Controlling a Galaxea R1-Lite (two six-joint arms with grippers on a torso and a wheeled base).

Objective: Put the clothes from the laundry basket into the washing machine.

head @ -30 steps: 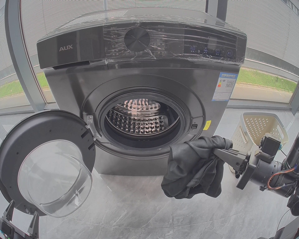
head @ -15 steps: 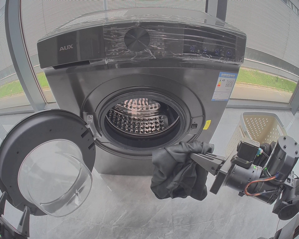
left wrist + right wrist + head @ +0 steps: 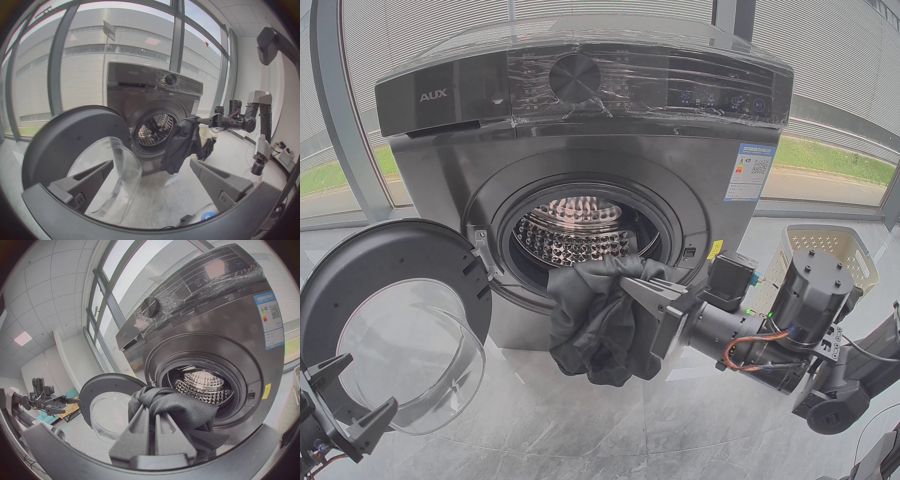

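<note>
The right gripper point(image 3: 627, 284) is pinching a dark grey garment point(image 3: 590, 325) between jaws pressed together. The cloth is bunching at the jaw tips and hanging below them. The open drum point(image 3: 581, 240) of the washing machine point(image 3: 600, 156) is lying just ahead of the tips. The laundry basket point(image 3: 831, 247) is standing behind the jaws. The left gripper point(image 3: 372, 381) is holding its jaws spread around nothing, with the swung-open door point(image 3: 381, 275) ahead of them.
</note>
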